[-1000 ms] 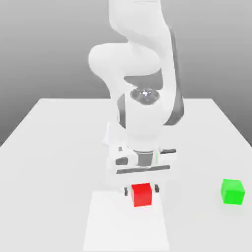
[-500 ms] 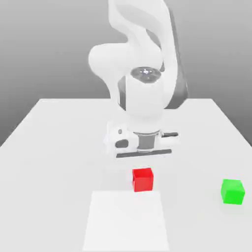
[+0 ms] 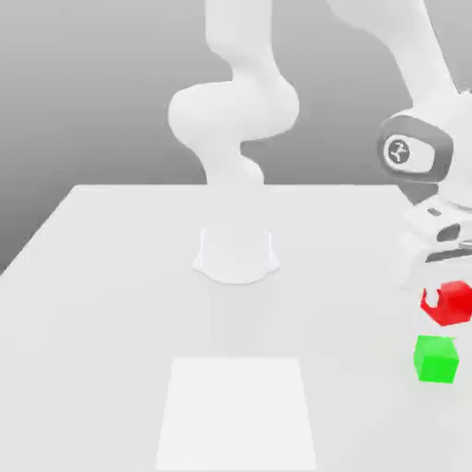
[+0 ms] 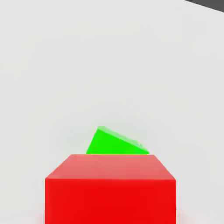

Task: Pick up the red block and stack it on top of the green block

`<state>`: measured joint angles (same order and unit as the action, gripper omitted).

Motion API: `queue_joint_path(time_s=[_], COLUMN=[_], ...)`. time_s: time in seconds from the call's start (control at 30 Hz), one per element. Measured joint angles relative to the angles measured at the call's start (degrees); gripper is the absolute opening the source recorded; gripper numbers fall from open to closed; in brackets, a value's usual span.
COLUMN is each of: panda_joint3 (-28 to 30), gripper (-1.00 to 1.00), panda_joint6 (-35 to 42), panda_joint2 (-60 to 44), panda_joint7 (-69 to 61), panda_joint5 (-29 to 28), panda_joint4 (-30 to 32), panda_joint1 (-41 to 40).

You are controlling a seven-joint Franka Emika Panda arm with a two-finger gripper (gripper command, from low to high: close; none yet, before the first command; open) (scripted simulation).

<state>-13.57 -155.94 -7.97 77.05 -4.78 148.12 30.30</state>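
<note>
The red block hangs in the air at the exterior view's right, held under the white hand, with my gripper shut on it. It is turned at an angle. Just below it the green block rests on the white table, with a small gap between the two cubes. In the hand view the red block fills the near part of the picture and the green block peeks out from behind it, partly covered.
The arm's white base stands at the middle of the table. A pale square patch lies on the table near the front edge. The table's edge runs well away from the green block at the exterior view's right.
The gripper closed on the red block, lifted it off the table and carried it to the exterior view's right, to just above the green block. The green block stayed put.
</note>
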Motion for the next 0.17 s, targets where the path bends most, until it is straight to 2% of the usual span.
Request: queue_joint_path(time_s=[0.03,0.07,0.17], panda_joint3=[0.7,1.4,1.4], gripper=[-1.0,1.0,1.0], panda_joint6=[-1.8,-3.5,-3.5], panda_joint2=[-2.0,-3.9,-3.9], panda_joint7=[0.9,1.8,1.8], panda_joint5=[-1.2,-2.4,-2.4], panda_joint4=[-0.1,-0.2,-0.2], panda_joint1=[0.5,1.0,1.0])
